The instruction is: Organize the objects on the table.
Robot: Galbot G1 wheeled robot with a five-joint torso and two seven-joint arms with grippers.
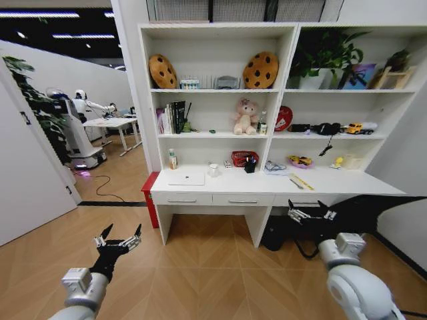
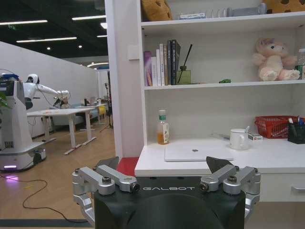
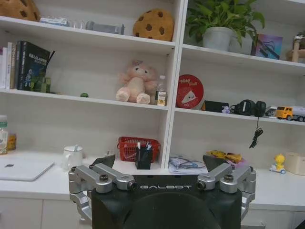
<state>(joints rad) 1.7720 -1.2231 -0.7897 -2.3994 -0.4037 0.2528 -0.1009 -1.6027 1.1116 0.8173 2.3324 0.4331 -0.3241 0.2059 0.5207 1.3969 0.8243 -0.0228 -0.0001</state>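
White laminate forms the long table [image 1: 347,181], with three shallow drawers under a shelf unit; the robot stands well back from it. Approach squarely before reaching. Left gripper [image 1: 119,241] and right gripper [image 1: 311,215] hang low, fingers spread, holding nothing. On the top lie a thin silver laptop [image 1: 186,179], a white mug [image 2: 238,139] and a black pen holder [image 3: 143,158] beside a red mesh basket [image 3: 138,148].

Head view: high, well back from the table [image 1: 347,181], facing it and angled down. Left wrist view: low, nearer, level with the table's [image 2: 276,160] laptop [image 2: 195,152] end. Right wrist view: low, facing its middle. Both wrist views share the laptop [image 3: 21,169].
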